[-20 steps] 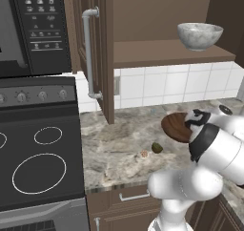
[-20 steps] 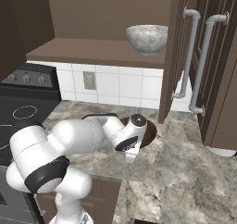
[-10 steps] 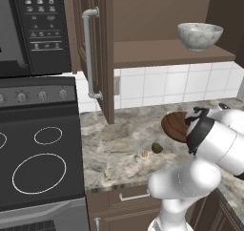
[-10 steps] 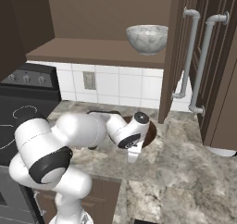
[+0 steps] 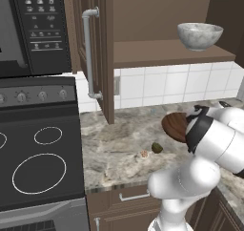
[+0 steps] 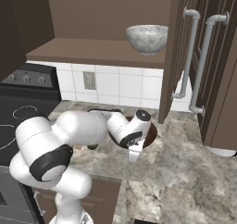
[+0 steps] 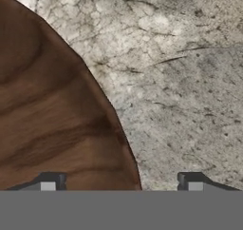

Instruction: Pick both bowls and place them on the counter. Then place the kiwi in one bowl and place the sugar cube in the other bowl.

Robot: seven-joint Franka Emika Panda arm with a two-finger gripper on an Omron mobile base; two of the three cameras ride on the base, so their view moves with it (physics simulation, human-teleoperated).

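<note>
The dark brown wooden bowl (image 5: 174,126) (image 6: 151,131) (image 7: 47,105) rests on the marbled counter (image 5: 119,144) (image 7: 190,58), partly hidden by my arm. My gripper (image 7: 118,184) (image 6: 133,154) hangs just above the bowl's rim, open, with the fingertips (image 7: 47,184) wide apart on either side of the rim. On the cabinet shelf stands the grey-white marbled bowl (image 5: 200,36) (image 6: 147,39). The kiwi (image 5: 157,148) and the pale sugar cube (image 5: 144,154) lie on the counter left of the wooden bowl.
The black stovetop (image 5: 38,173) adjoins the counter on the left, under a microwave (image 5: 28,29). An open cabinet door with a grey handle (image 5: 90,53) hangs left of the shelf (image 5: 167,53). More cabinet doors (image 6: 203,65) close off the right side.
The jaws have sprung open from a shut grip on the wooden bowl's rim, letting the bowl go on the counter. The arm has shifted slightly.
</note>
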